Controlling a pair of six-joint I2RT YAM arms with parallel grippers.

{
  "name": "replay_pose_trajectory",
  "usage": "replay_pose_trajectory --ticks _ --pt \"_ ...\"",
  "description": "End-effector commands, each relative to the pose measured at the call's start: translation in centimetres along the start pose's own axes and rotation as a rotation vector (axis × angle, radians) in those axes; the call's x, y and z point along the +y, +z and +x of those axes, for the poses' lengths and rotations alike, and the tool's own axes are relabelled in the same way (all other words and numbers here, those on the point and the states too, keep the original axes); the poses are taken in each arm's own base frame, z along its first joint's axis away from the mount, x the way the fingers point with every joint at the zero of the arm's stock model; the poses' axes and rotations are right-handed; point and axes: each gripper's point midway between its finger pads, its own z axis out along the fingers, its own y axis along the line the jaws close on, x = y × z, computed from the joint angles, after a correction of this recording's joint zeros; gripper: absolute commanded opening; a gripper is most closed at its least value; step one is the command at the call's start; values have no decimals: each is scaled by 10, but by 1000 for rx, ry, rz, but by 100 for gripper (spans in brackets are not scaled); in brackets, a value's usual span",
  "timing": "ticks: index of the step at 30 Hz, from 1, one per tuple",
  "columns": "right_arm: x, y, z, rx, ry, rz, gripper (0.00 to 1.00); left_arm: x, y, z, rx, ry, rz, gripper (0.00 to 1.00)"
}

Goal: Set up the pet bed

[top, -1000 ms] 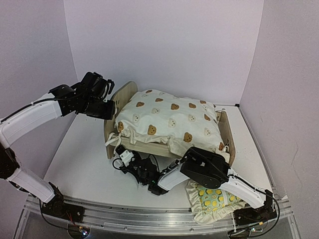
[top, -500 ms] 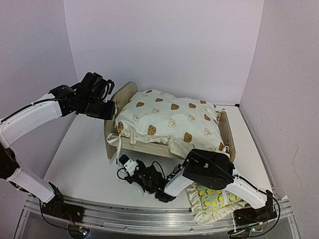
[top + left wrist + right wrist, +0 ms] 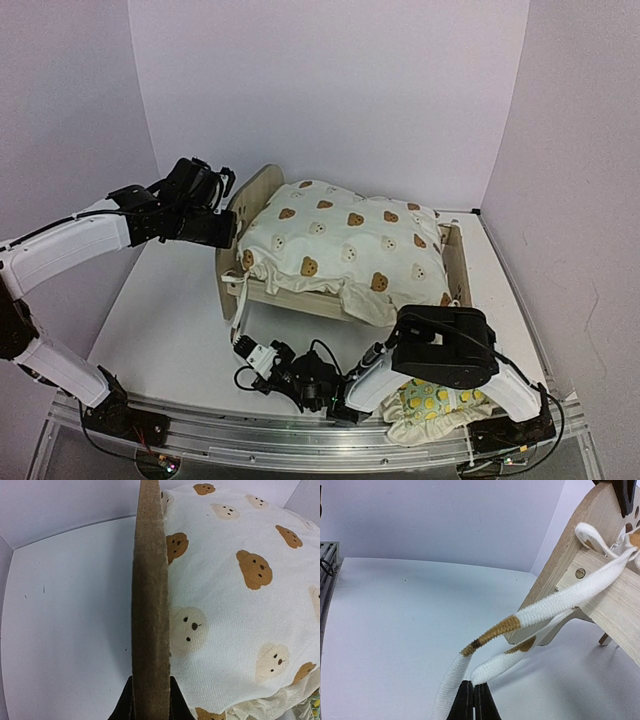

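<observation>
The pet bed (image 3: 252,195) stands mid-table, its rounded wooden headboard at the left. The cream bear-print cushion (image 3: 345,240) lies on top of it. My left gripper (image 3: 226,228) is shut on the headboard's edge (image 3: 150,605), one jaw on each face, with the cushion (image 3: 240,605) bulging on the right side. My right gripper (image 3: 241,342) is low in front of the bed's near left corner. It is shut on a white-and-brown cushion tie (image 3: 545,610), which runs taut from the bed frame (image 3: 580,545) down to the gripper (image 3: 474,695).
A green lemon-print ruffled pillow (image 3: 430,398) lies at the near right, partly under my right arm. Lilac walls close in the table at the back and on both sides. A metal rail (image 3: 300,435) runs along the near edge.
My right gripper has drawn back toward the near edge with the tie, pulling it taut. The bed and my left gripper have shifted slightly right.
</observation>
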Motion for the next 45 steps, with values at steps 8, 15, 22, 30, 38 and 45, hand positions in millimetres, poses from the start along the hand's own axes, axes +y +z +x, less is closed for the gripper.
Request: replay_pose_trajectory --ticks 8,15,22,30,38,45 --pt "11 -24 -41 -63 13 -45 0 -22 -20 -38 -195 -94 130 0" --pt "22 -42 -44 -55 17 -88 0 -19 -7 -26 -185 -92 111 0" --pt "34 -57 -39 -38 24 -129 0 -16 3 -12 -170 -91 98 0" --pt "39 -78 -27 4 55 -161 0 -12 14 4 -152 -83 81 0" --pt "50 -95 -22 26 103 -225 0 -9 26 17 -138 -78 69 0" --pt "53 -93 -20 36 121 -231 0 -7 36 33 -118 -77 61 6"
